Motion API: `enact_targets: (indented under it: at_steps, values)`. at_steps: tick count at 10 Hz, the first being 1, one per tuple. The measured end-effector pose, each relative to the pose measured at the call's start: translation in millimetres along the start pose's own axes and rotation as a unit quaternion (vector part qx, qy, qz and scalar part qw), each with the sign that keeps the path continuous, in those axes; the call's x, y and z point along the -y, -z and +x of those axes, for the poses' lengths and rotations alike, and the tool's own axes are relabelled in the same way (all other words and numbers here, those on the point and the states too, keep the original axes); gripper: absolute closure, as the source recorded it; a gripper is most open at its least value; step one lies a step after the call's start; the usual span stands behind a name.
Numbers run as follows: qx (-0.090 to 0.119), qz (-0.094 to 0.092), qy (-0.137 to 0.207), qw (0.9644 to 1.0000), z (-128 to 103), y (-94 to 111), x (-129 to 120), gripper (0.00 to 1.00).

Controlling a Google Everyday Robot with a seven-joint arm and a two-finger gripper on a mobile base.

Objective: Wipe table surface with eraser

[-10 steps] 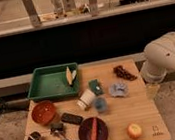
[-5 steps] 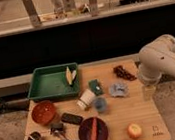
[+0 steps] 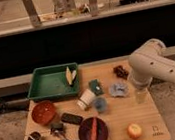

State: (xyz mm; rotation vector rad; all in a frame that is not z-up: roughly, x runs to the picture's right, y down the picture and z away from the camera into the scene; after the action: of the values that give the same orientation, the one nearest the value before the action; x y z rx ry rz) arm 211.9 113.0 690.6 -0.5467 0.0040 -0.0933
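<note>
The eraser (image 3: pixel 72 119), a small flat black block, lies on the light tan table surface (image 3: pixel 139 113) left of centre, between the red bowl (image 3: pixel 42 112) and the dark purple bowl (image 3: pixel 93 132). My white arm (image 3: pixel 154 65) reaches in from the right. My gripper (image 3: pixel 141 94) points down over the right part of the table, well to the right of the eraser and apart from it. Nothing shows in it.
A green tray (image 3: pixel 43 85) holding a pale yellow item sits at the back left. A white cup (image 3: pixel 86 99), teal-green block (image 3: pixel 95 87), blue-grey cloth-like item (image 3: pixel 118 88), dark red item (image 3: pixel 121 71), orange fruit (image 3: pixel 134 130), metal can (image 3: pixel 36 139) and corded gadget (image 3: pixel 57 128) crowd the table.
My arm has swung leftwards from the table's right edge to over its right part. The objects on the table have not moved.
</note>
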Motion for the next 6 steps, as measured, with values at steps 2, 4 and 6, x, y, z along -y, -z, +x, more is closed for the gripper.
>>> enact_targets:
  at_steps: [2,4,6]
  values:
    - [0.002,0.001,0.016,0.9999,-23.3,-2.6,0.8,0.20]
    - [0.006,0.002,0.032,0.9995,-30.1,-6.6,-0.5,0.20]
    - [0.010,0.004,0.042,0.9991,-38.8,-8.7,-0.5,0.20]
